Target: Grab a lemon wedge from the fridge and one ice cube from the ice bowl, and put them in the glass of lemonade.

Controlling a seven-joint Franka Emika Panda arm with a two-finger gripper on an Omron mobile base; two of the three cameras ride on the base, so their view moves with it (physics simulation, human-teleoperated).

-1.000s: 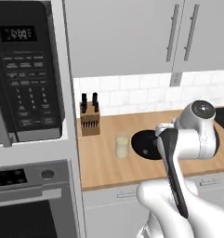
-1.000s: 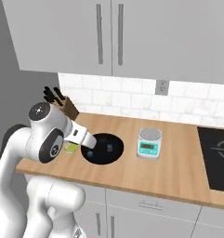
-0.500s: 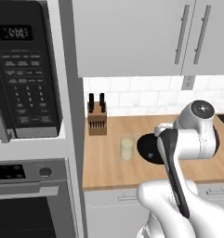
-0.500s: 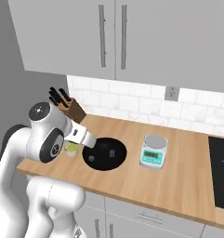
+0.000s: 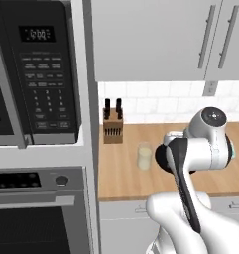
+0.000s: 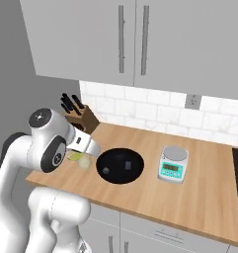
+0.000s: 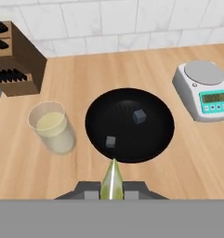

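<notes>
The two-finger gripper (image 7: 112, 193) is clamped on the small yellow-green lemon wedge (image 7: 112, 180), which stands point-up between the finger pads at the bottom of the hand view. The wedge is held in the air, in the hand view in line with the near rim of the wide, low, round black ice bowl (image 7: 150, 135).

Ice bowl contents: two small grey ice cubes. One ice cube (image 7: 140, 116) lies near the centre; the second ice cube (image 7: 111, 141) lies closer to the near rim. The two are apart from each other.

The small clear glass of lemonade (image 7: 53, 128), holding pale yellow-green liquid, stands upright on the light wooden countertop (image 7: 197, 153) just beside the bowl, on the left side in the hand view. Glass and bowl do not touch.

Surrounding items:
- The brown wooden knife block (image 7: 13, 62) with dark handles stands beyond the glass, against the white tiled wall (image 7: 132, 23).
- The grey kitchen scale (image 7: 204, 90) with a teal display sits on the far side of the bowl from the glass, apart from it.
- The black microwave and oven stack (image 5: 39, 99) stands left of the counter in the left base view.

In the left base view the white arm (image 5: 200, 149) covers most of the bowl; the glass (image 5: 144, 157) remains visible beside it.
</notes>
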